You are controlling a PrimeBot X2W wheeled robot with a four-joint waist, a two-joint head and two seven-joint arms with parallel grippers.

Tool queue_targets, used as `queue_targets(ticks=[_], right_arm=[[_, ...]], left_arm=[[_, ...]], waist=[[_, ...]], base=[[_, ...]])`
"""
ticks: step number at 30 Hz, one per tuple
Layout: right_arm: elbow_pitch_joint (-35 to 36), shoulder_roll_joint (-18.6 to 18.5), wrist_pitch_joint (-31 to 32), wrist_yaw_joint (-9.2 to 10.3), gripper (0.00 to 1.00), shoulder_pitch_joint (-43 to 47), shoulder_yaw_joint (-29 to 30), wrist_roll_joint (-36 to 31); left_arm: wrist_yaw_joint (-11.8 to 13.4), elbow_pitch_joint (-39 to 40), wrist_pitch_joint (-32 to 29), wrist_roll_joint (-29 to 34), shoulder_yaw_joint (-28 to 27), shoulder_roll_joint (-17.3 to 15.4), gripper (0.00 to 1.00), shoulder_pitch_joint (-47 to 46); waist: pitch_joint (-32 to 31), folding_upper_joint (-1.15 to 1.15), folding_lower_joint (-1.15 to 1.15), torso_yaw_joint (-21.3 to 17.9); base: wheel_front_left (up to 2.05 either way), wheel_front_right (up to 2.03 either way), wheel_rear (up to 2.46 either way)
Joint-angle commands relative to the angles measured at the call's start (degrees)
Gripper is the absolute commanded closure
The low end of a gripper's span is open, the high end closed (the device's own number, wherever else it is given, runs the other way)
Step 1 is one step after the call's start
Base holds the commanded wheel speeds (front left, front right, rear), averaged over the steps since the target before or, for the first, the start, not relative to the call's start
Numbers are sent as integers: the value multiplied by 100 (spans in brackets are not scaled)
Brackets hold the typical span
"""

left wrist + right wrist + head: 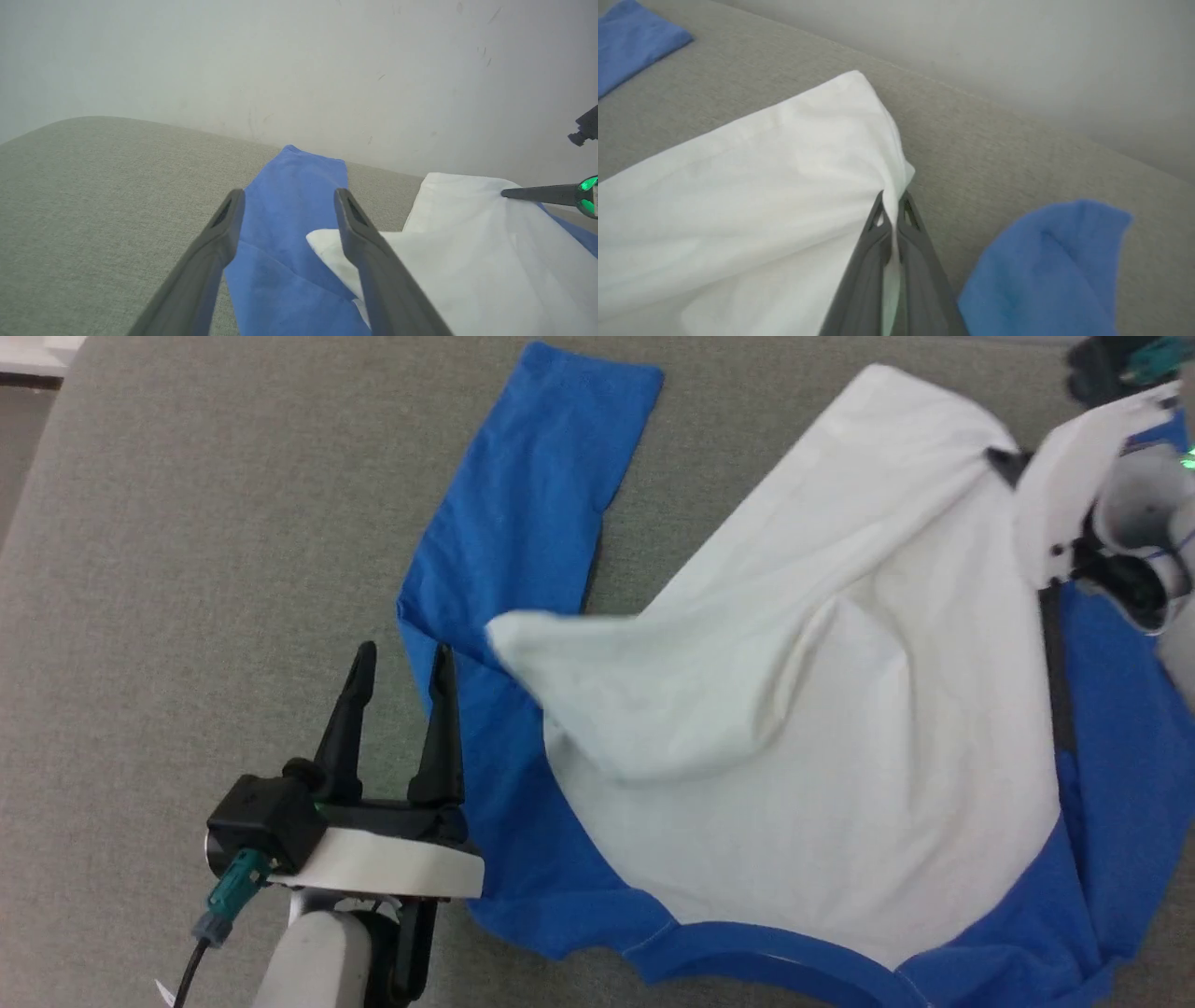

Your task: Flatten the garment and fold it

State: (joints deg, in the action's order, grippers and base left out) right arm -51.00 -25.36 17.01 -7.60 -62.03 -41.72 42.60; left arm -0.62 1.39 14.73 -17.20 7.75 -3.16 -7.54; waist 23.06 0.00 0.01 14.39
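A white shirt with bright blue sleeves, the garment (840,709), lies on a grey fabric-covered desk (187,569), only partly flattened. One blue sleeve (532,504) stretches straight toward the far edge. The white body is rumpled, with a corner (579,653) flopped over on itself and creases running toward the far right. There the right gripper (893,198) has its fingers pressed together on the white edge, pinching the cloth. The left gripper (404,653) hovers just beside the blue shoulder, fingers spread, holding nothing. Flattening looks underway but unfinished: the flopped corner needs smoothing, and no fold appears begun.
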Motion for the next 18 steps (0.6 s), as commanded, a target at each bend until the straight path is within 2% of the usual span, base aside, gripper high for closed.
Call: queue_targets(ticks=[1, 3, 7, 8, 9, 10, 16, 18], right_arm=[[-330, -63, -224, 11, 100, -68, 208, -26], [-722, -114, -470, 11, 100, -27, 420, -50], [-958, -64, -794, 11, 100, 167, 540, -34], [-963, -32, -899, 11, 75, 243, 533, -27], [-959, 4, -1007, 11, 14, 325, 552, 18], [-931, 38, -1165, 11, 0, 401, 588, 76], [-666, 66, -2790, 11, 0, 817, 715, -45], [-533, 73, -3085, 11, 0, 1013, 787, -177]], left_arm=[[9, -21, 27, 23, -10, 27, 0, -73], [-11, -44, 27, 38, -33, 27, 0, -67], [-9, -47, 27, 65, -69, 27, 0, -32], [-7, -49, 27, 77, -87, 27, 0, -17], [-3, -49, 27, 85, -104, 27, 0, -8], [2, -58, 27, 95, -123, 28, 0, 6], [21, -164, 27, 222, -298, 28, 0, 199], [20, -207, 27, 274, -378, 27, 0, 310]], waist=[[-46, 0, -1, -90], [-61, 0, -1, -141], [-63, 0, -1, -235], [-54, 0, -1, -274], [-52, 0, -1, -307], [-62, 0, -1, -342], [-342, 0, -1, -593], [-515, 0, -1, -701]], base=[[0, 0, 0], [0, 0, 0], [0, 0, 0], [0, 0, 0], [0, 0, 0], [0, 0, 0], [0, 0, 0], [0, 0, 0]])
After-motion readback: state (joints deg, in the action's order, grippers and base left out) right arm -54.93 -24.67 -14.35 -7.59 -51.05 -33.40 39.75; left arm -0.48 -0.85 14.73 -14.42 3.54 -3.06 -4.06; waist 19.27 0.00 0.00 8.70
